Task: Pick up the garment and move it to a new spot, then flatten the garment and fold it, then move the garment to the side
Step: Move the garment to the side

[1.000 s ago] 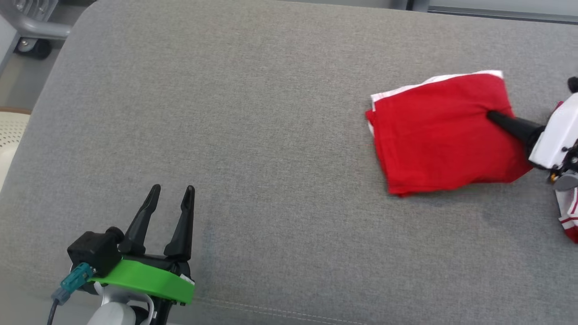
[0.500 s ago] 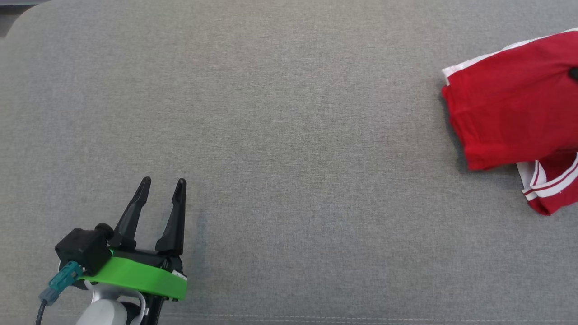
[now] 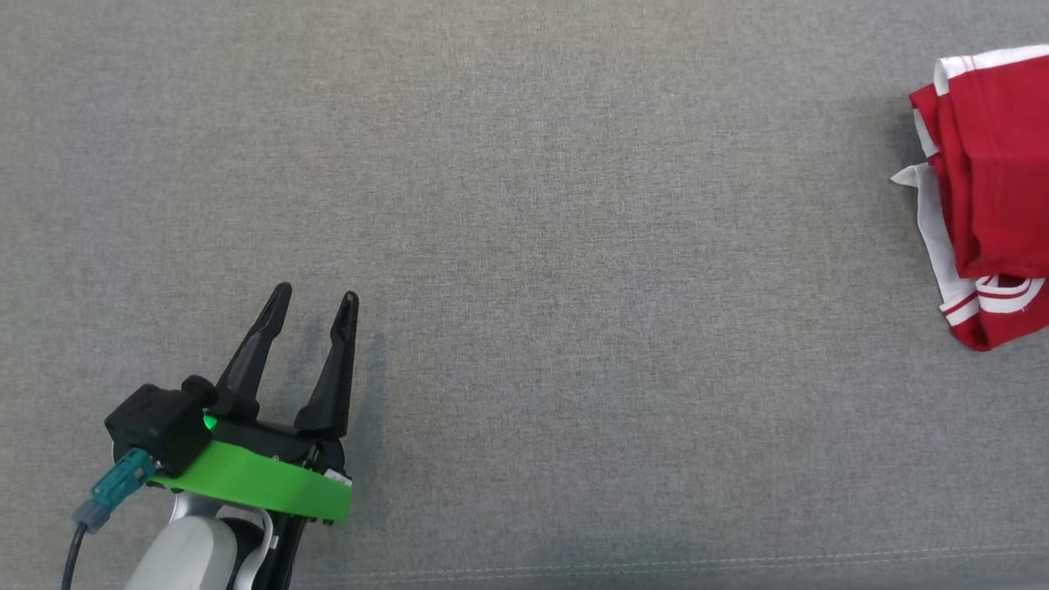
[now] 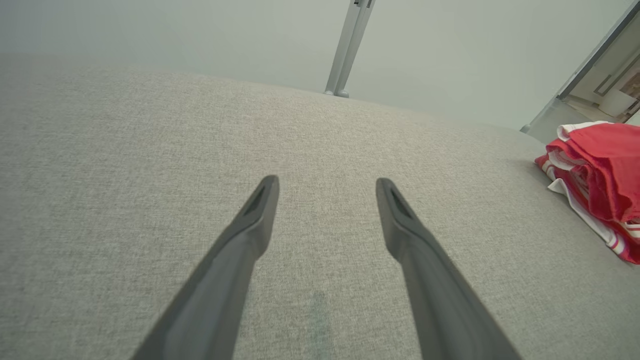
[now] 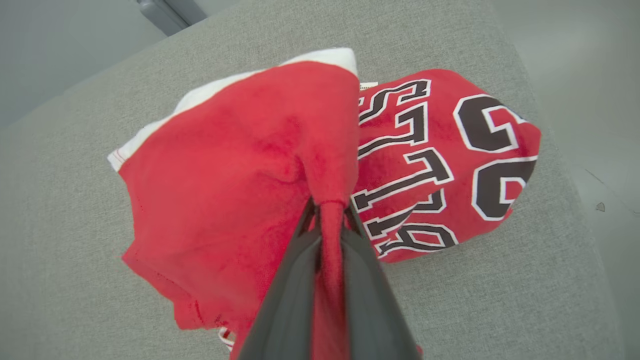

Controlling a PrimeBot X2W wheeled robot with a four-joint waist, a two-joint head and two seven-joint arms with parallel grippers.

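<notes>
Grips a gathered ridge of the red basketball jersey point(image 5: 215, 165) in the right tool point(image 5: 328, 207), fingers pressed tight together on the cloth. Holds that pinch raised, with the plain red panel tented up from it and the lettered, numbered front lying flat on the grey upholstered surface point(image 5: 75, 225) underneath.

Puts the jersey close to the surface's right edge, near its far right corner, with floor just beyond in the right wrist view. Reads as the last step, shifting the folded bundle aside.

Keeps the left tool point(image 3: 316, 293) low over the surface's near-left part, fingers spread apart and empty, well apart from the jersey. Probably parked there to stay out of the carrying arm's way.

Takes hold at a single point, likely enough for dragging light cloth, but risks peeling the top layer off the rest. Already looks loosened, with white trim showing along the jersey's left side in the head view.
</notes>
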